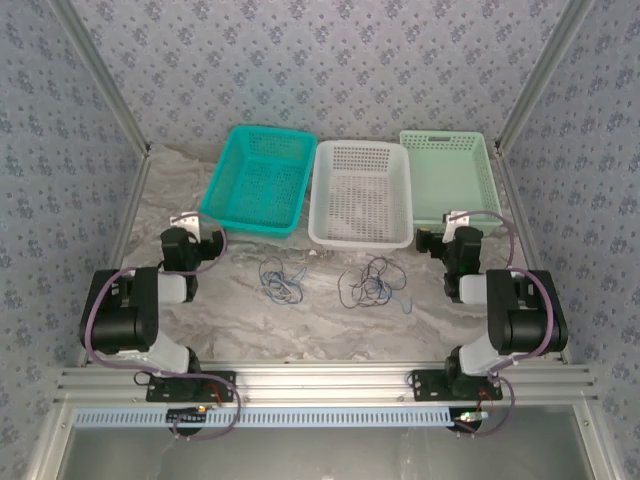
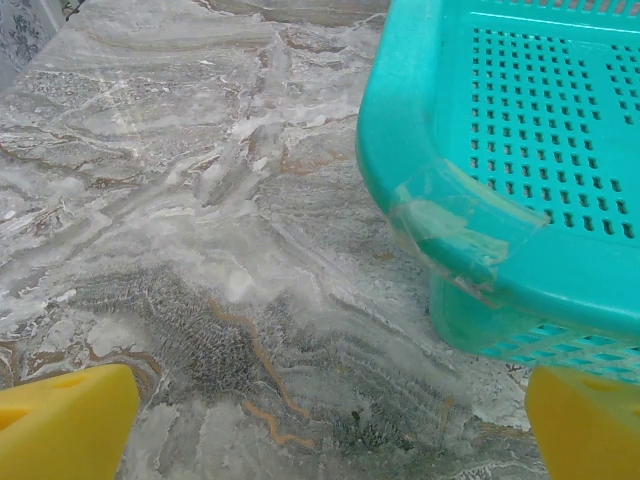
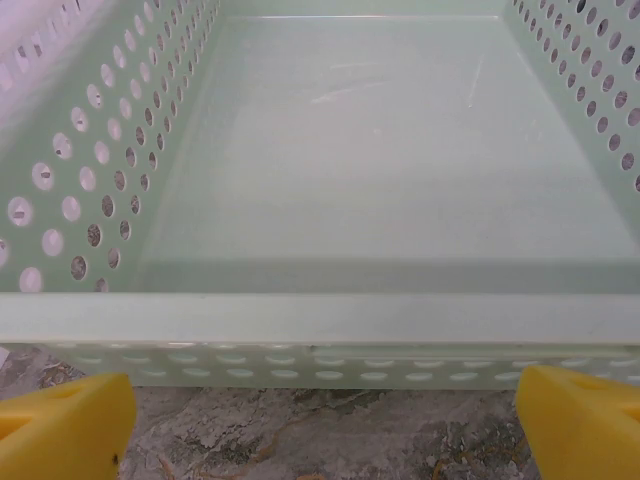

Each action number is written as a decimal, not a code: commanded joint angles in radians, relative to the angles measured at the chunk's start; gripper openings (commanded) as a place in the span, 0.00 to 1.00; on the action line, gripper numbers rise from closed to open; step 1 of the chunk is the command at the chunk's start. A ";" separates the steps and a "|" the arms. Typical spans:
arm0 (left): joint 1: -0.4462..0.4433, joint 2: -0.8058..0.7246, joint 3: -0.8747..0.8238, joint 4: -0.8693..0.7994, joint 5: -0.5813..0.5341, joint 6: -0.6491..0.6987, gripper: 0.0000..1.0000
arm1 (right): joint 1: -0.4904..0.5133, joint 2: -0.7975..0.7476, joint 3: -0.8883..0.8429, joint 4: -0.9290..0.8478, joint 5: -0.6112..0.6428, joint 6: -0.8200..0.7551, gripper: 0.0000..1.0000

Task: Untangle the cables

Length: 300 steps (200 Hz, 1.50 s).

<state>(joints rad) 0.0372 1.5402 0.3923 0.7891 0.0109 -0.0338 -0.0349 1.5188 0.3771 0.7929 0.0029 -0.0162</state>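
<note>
A marbled table (image 1: 320, 330) is enclosed by patterned walls (image 1: 330, 60). From above, three are counted: teal basket (image 1: 258, 180), white basket (image 1: 362, 192), pale green basket (image 1: 450, 175), with the cables (image 1: 370, 282) lying in two clumps before them. In the wrist views, the left gripper (image 2: 325, 425) and right gripper (image 3: 320, 425) are spread wide, nothing held, at the teal corner and the green rim.

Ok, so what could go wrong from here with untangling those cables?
The cables are thin and looped in clumps, so a pinch may catch several strands and tighten the tangle. The left gripper hangs close beside a corner of the teal basket; swinging toward the cables might knock it.
</note>
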 commanded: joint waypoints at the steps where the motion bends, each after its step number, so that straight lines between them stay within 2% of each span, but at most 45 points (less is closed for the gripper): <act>1: -0.002 -0.006 0.023 0.021 0.011 0.008 0.99 | -0.001 0.002 0.019 0.002 -0.002 -0.011 1.00; 179: 0.007 -0.012 0.023 0.023 0.008 -0.002 0.99 | -0.019 -0.001 0.014 0.006 -0.032 -0.001 1.00; 187: 0.006 -0.049 0.043 -0.038 -0.030 -0.018 0.99 | -0.018 -0.017 0.018 -0.007 -0.019 0.005 1.00; 197: 0.006 -0.122 0.093 -0.206 -0.100 -0.057 0.99 | -0.019 -0.066 0.040 -0.083 -0.005 0.013 1.00; 208: 0.010 -0.204 0.151 -0.412 -0.168 -0.124 0.99 | -0.029 -0.132 0.108 -0.292 -0.009 0.037 1.00; 216: 0.007 -0.262 0.155 -0.492 -0.186 -0.168 0.99 | -0.039 -0.167 0.164 -0.428 -0.044 0.052 0.97; 222: 0.004 -0.307 0.134 -0.515 -0.193 -0.221 0.99 | -0.042 -0.188 0.191 -0.509 -0.088 0.045 0.96; 231: -0.017 -0.380 0.105 -0.535 -0.197 -0.216 0.99 | -0.039 -0.222 0.206 -0.577 -0.127 0.043 0.95; 242: -0.044 -0.464 0.101 -0.622 -0.268 -0.259 0.99 | -0.031 -0.268 0.205 -0.631 -0.140 0.071 0.94; 256: -0.055 -0.555 0.106 -0.719 -0.287 -0.289 0.99 | -0.018 -0.329 0.197 -0.679 -0.154 0.112 0.93; 281: -0.080 -0.687 0.106 -0.796 -0.249 -0.318 0.99 | 0.034 -0.427 0.213 -0.771 -0.173 0.131 0.93; 300: -0.116 -0.701 0.129 -0.795 -0.192 -0.310 0.99 | 0.074 -0.456 0.248 -0.824 -0.159 0.139 0.94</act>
<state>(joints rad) -0.0425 0.8623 0.4953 0.0948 -0.2214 -0.3099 -0.0021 1.0985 0.5724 0.1268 -0.1390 0.0834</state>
